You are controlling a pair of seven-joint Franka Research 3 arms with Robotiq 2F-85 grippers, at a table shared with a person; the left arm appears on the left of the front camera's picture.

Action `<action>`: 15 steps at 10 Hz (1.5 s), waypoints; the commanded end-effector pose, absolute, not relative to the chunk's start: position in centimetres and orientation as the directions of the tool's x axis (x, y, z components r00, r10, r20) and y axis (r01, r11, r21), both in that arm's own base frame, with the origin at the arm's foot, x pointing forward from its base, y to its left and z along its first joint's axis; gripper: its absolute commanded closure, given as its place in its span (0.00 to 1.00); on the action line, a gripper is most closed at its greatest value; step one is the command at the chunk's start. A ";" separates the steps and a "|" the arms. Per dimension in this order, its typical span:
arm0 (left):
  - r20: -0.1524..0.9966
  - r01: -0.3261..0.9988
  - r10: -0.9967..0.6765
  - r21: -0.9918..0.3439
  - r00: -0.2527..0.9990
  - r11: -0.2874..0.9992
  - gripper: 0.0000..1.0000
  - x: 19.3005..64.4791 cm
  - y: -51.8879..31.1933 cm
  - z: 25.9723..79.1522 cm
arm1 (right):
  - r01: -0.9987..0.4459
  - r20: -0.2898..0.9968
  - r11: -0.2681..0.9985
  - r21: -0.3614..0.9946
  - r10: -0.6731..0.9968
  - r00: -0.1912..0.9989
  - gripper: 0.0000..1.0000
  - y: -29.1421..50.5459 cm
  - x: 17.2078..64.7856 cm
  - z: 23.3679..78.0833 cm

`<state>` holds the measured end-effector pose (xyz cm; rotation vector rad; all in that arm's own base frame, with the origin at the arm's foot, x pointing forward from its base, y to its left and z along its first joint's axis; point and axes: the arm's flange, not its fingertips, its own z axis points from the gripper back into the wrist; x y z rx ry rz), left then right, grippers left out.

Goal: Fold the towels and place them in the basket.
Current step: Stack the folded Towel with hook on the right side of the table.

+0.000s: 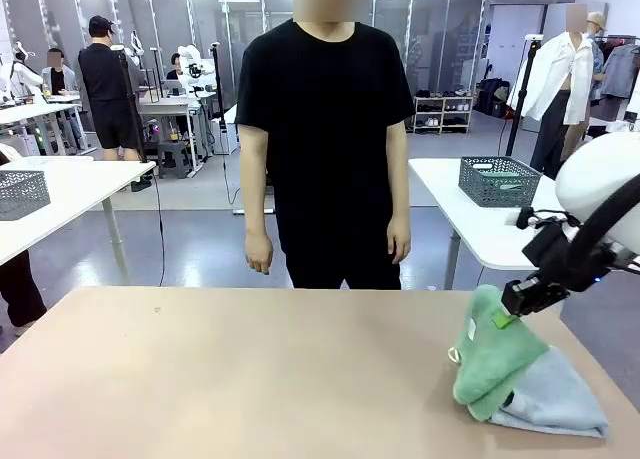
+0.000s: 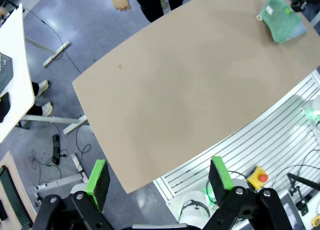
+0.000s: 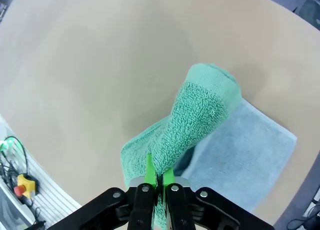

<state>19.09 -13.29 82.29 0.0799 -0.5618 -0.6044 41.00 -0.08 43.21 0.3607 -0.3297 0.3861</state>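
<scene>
Right gripper [image 3: 156,176] pinches green towel [image 3: 195,120] (atop blue towel [image 3: 245,155]) — lifted.

R arm enters from right side, black two-finger right gripper w/ green pads [image 1: 512,314] low over table, jaws pinched tight. L arm raised high; black left gripper [image 2: 159,179] points down, jaws spread wide, nothing between.
</scene>
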 end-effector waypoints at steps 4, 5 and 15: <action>0.475 0.515 -0.561 0.237 0.679 0.824 0.00 19.0 -13.3 82.5 | -0.363 0.210 0.923 0.126 0.333 0.919 0.95 -4.4 39.6 41.6; 0.475 0.515 -0.561 0.237 0.679 0.824 0.00 19.0 -13.3 82.5 | -0.333 0.167 0.940 0.074 0.318 0.933 0.95 -4.9 39.7 41.1; 0.475 0.515 -0.561 0.237 0.679 0.824 0.00 19.0 -13.3 82.5 | -0.325 0.027 0.942 -0.084 0.328 0.944 0.00 -3.3 40.4 40.5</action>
